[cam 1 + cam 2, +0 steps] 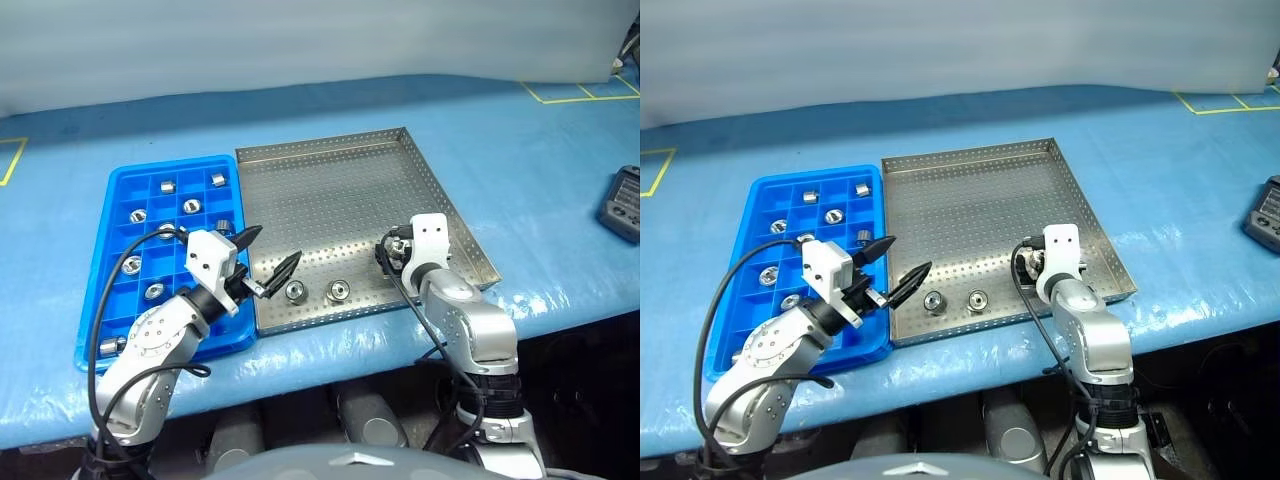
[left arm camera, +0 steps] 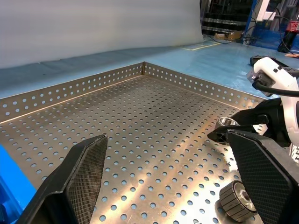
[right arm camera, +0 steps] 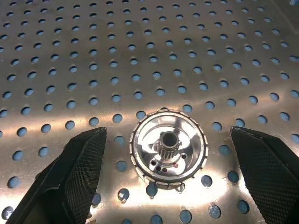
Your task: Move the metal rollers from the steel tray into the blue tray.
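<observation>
my right gripper [image 3: 168,154] has its fingers spread wide either side of a metal roller [image 3: 168,148], gripping nothing; my left gripper [image 1: 272,262], at nine o'clock, is wide open, empty.

Both arms are built of rounded silver-grey metal segments with white housings at the wrists. Black cables loop loosely along each arm. The left gripper [image 1: 268,262] ends in two tapered black fingers [image 2: 81,175] with cross-hatched pads; the right gripper [image 3: 168,175] seems identical.

Three metal rollers [image 1: 316,291] on steel tray [image 1: 340,190], beside blue tray [image 1: 120,220].
</observation>
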You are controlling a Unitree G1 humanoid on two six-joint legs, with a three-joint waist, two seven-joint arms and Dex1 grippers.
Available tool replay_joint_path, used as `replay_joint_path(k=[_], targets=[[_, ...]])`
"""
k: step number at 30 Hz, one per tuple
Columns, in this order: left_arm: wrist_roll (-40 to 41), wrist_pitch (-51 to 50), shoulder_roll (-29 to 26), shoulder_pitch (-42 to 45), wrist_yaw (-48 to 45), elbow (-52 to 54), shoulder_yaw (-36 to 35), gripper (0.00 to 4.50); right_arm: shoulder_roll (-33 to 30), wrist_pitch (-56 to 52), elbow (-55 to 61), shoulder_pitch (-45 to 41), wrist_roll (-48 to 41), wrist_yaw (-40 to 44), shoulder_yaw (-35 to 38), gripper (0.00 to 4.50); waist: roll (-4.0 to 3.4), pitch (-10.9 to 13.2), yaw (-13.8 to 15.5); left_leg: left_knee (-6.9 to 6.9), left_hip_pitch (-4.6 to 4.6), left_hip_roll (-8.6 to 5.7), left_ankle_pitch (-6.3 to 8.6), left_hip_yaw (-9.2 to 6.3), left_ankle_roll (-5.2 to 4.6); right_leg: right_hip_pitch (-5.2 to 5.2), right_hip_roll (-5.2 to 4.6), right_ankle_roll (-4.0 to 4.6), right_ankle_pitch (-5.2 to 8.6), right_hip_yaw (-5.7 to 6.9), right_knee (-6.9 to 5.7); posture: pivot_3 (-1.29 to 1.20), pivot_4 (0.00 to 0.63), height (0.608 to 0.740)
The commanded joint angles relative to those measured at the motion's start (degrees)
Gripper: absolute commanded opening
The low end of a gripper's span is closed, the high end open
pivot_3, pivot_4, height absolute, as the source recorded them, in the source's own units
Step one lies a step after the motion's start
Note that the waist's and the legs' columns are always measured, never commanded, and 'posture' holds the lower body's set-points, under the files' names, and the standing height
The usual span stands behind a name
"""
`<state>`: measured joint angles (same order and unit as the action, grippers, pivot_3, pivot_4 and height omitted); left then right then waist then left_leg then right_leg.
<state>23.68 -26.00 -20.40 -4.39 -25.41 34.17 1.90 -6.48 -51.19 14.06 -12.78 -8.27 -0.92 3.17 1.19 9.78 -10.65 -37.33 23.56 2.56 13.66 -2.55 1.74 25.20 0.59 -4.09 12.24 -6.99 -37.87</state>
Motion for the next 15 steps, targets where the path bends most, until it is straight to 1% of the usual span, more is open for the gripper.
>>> replay_joint_path(k=[1, 4, 9, 10, 15], targets=[[0.5, 0.6, 0.3, -0.8, 0.2, 3.7, 0.6, 4.50, 0.6, 3.5, -2.1, -0.5, 1.3, -0.7, -0.1, 4.30, -0.02, 0.0, 0.1, 0.00, 0.00, 0.00, 0.00, 0.00, 0.00, 0.00, 0.00, 0.00, 0.00, 0.00, 0.00, -0.10, 0.150, 0.740], [0.7, 0.7, 0.2, -2.0, 0.6, 4.4, 0.6, 4.50, 0.6, 4.8, -3.4, -0.7, 1.9, -0.4, -1.0, 3.54, -0.02, 0.0, 0.4, 0.00, -0.03, 0.00, 0.00, 0.00, 0.00, -0.06, -0.01, 0.00, 0.00, 0.00, 0.00, -0.09, 0.150, 0.740], [0.7, 0.5, 0.0, -3.9, 0.7, 5.5, 0.3, 4.50, 0.8, 4.6, -3.5, -1.5, 1.7, 0.5, -1.9, 1.89, -0.02, 0.0, 0.8, -0.01, -0.26, 0.00, 0.00, 0.00, 0.00, -0.30, -0.01, 0.03, 0.02, 0.00, 0.03, -0.06, 0.150, 0.740], [0.8, 0.4, -0.1, -4.5, 0.7, 5.9, 0.2, 4.50, 0.6, 4.2, -3.1, -1.8, 1.6, 1.0, -2.4, 1.71, -0.02, 0.0, 0.9, -0.01, -0.34, 0.00, 0.00, -0.01, 0.00, -0.39, -0.01, 0.18, 0.11, 0.00, 0.06, -0.05, 0.150, 0.740], [1.2, 0.0, -0.9, -6.8, 0.2, 7.5, 0.2, 4.50, 0.6, 2.0, -0.4, -4.8, 0.9, 3.4, -5.2, 1.72, -0.04, 0.0, 1.2, 0.03, -0.55, 0.01, 0.00, 0.00, 0.00, -0.54, 0.00, 0.33, 0.20, 0.00, 0.04, -0.01, 0.150, 0.740]])
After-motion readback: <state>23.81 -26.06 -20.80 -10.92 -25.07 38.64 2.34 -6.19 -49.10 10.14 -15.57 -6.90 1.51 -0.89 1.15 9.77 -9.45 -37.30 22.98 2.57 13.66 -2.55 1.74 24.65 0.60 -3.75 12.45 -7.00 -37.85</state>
